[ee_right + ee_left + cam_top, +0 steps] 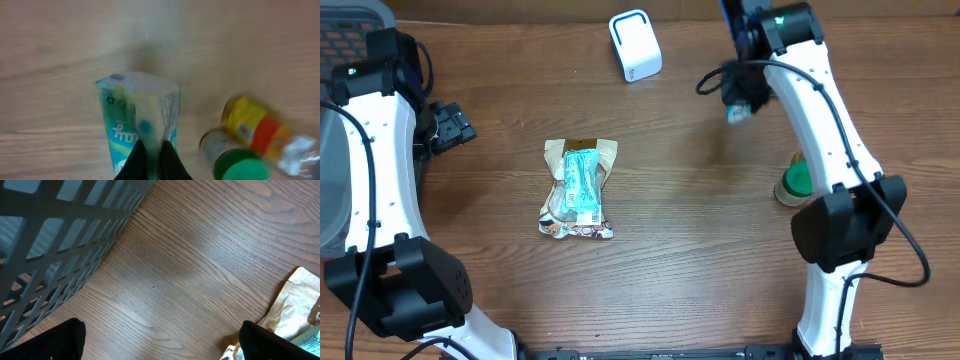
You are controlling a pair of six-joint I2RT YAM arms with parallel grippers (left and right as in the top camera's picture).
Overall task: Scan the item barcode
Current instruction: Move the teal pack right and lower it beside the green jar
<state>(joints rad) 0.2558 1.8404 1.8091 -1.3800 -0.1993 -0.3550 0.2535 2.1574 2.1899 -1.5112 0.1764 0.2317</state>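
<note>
right gripper: closed almost flat on the upper edge of the teal pack; a thin pinch, probably to leave the printed faces bare for reading.
teal pack: lifted clear of the worktop, hanging under the right arm, to the right of the white scanner and apart from it; by the look, not yet presented to it.
barcode: too blurred in the wrist view to locate.
green-capped bottle: on the worktop, partly under the right arm; likely no part in this step.
left gripper: spread wide, holding nothing, raised beside the grey basket, out of the scanner's way.
snack bag: flat mid-worktop, untouched, possibly waiting its turn.
</note>
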